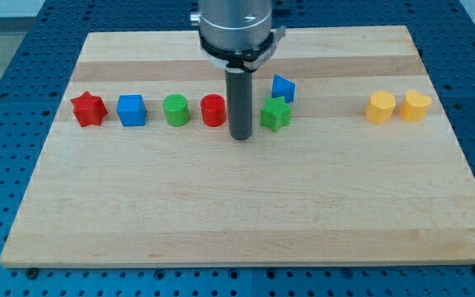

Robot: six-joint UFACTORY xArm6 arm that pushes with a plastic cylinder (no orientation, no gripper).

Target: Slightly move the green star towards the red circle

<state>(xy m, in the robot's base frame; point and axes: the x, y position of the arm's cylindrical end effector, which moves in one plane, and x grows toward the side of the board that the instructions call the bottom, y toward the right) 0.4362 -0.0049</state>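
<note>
The green star (pixel 275 114) lies on the wooden board, just right of centre. The red circle (pixel 213 110) stands to its left. My tip (pixel 241 136) is down on the board between the two, slightly toward the view's bottom of their line. The rod stands close to the red circle's right side and a small gap left of the green star. I cannot tell whether it touches either block.
A row runs along the view's left: red star (pixel 88 109), blue cube (pixel 131 110), green circle (pixel 176 109). A blue block (pixel 283 87) sits just above the green star. Two yellow blocks (pixel 379 107) (pixel 415 106) stand at the right. The wooden board (pixel 237 206) rests on a blue pegboard table.
</note>
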